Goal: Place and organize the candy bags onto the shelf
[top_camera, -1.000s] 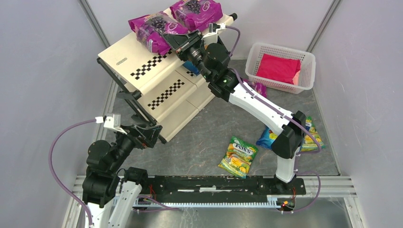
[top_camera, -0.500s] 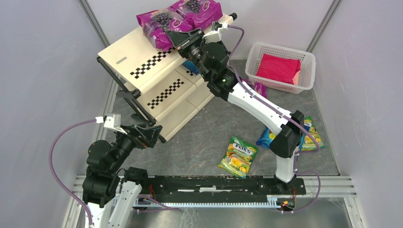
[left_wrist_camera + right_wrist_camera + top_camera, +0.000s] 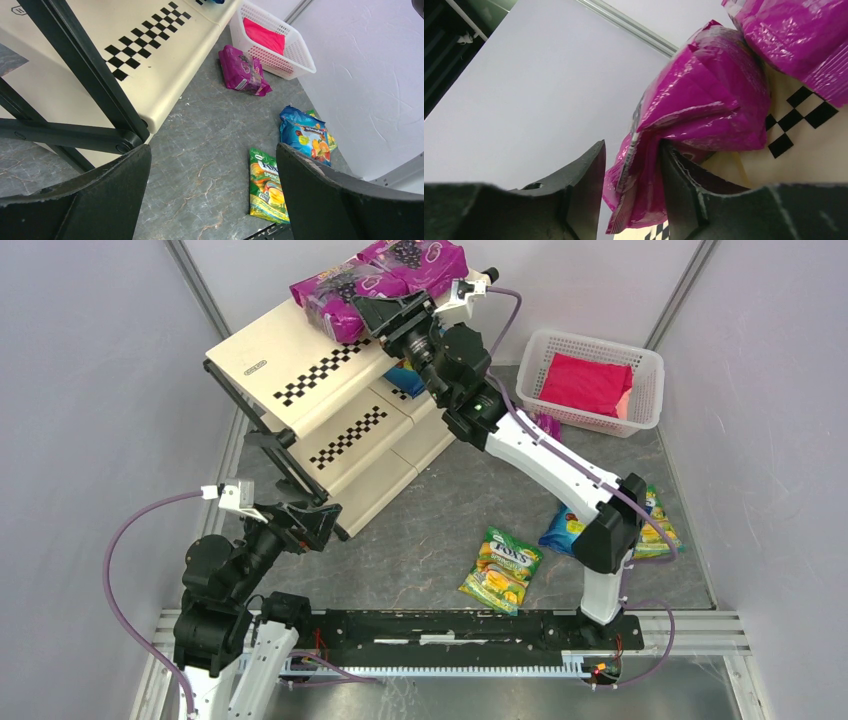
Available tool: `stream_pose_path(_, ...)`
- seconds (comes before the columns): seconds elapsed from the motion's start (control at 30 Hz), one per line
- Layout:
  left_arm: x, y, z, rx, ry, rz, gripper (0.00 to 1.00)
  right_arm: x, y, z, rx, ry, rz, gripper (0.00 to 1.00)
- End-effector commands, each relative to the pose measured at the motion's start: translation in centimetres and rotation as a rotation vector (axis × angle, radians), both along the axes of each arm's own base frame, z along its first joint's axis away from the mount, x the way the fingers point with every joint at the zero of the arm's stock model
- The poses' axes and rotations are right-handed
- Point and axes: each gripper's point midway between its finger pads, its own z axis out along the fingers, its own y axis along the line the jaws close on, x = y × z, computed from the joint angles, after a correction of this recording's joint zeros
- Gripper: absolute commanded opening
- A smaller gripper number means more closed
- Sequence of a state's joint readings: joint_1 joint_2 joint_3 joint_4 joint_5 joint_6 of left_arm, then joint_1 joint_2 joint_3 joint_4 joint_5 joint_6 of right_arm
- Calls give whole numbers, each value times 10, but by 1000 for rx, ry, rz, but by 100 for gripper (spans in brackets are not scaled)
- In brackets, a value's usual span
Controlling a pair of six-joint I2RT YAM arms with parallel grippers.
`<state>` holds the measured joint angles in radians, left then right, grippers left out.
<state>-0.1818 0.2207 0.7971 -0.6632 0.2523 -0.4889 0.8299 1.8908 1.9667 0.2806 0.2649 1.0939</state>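
Two magenta candy bags (image 3: 335, 295) (image 3: 420, 262) lie side by side at the far end of the shelf's (image 3: 300, 370) top tier. My right gripper (image 3: 375, 312) is at the nearer bag's edge, jaws open. In the right wrist view the bag's (image 3: 704, 105) sealed edge sits loosely between the fingers of this gripper (image 3: 633, 150), against the right one and apart from the left. A third magenta bag (image 3: 242, 72), a green bag (image 3: 502, 568) and a blue bag (image 3: 560, 530) lie on the floor. My left gripper (image 3: 212, 190) hangs open and empty by the shelf's front leg.
A white perforated basket (image 3: 545, 340) with a plain pink-red bundle stands at the back right. Another green-yellow bag (image 3: 655, 525) lies by the right wall, partly behind the right arm. Something blue (image 3: 400, 380) shows on a lower tier under the arm.
My right gripper has moved slightly by the magenta bag on the top tier, and its jaws have opened. The left arm has not moved.
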Motion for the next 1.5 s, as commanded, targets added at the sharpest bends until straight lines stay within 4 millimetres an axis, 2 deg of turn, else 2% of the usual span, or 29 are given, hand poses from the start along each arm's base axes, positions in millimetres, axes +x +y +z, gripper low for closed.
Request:
stream_pose_path(0.0,4,-1,5,10,-30,-6,100,-8,-17,-3,-75,-22,-12,55)
stream_pose_path(0.23,3,-1,6,10,-32,-8,100,-27,-33,-14,-168,-44,-5,73)
stream_pose_path(0.37,3,-1,6,10,-31,-9,100,-43,-35,-15,-232,-86,34,76)
stream_pose_path(0.47,3,-1,6,10,-33,-6,100,-60,-44,-14,-298,-146,59,80)
stream_pose_path(0.63,3,0,6,8,-37,-3,100,-104,-79,-26,-494,-331,59,82)
stream_pose_path(0.7,1,0,7,7,-42,-3,100,-117,-103,-48,-592,-376,14,83)
stream_pose_path(0.73,1,0,7,7,-42,-3,100,-121,-122,-63,-648,-377,-35,86)
stream_pose_path(0.77,0,0,8,7,-44,-2,100,-121,-136,-89,-722,-356,-74,89)
stream_pose_path(0.8,0,0,8,6,-45,-2,100,-120,-157,-103,-778,-329,-142,91)
stream_pose_path(0.93,2,2,7,6,-41,7,100,-114,-233,-200,-1069,-128,-367,97)
stream_pose_path(1.0,2,3,8,5,-42,15,100,-113,-264,-238,-1169,-32,-454,98)
stream_pose_path(1.03,2,3,7,4,-42,18,100,-112,-275,-251,-1201,-4,-486,98)
stream_pose_path(1.13,3,4,6,1,-37,24,100,-100,-299,-284,-1273,81,-541,98)
stream_pose_path(1.27,4,6,6,-4,-35,39,100,-69,-336,-325,-1257,295,-549,98)
stream_pose_path(1.33,4,7,6,-8,-37,47,100,-53,-335,-340,-1214,340,-472,98)
stream_pose_path(1.47,4,9,6,-10,-36,62,100,-23,-325,-356,-1146,356,-315,98)
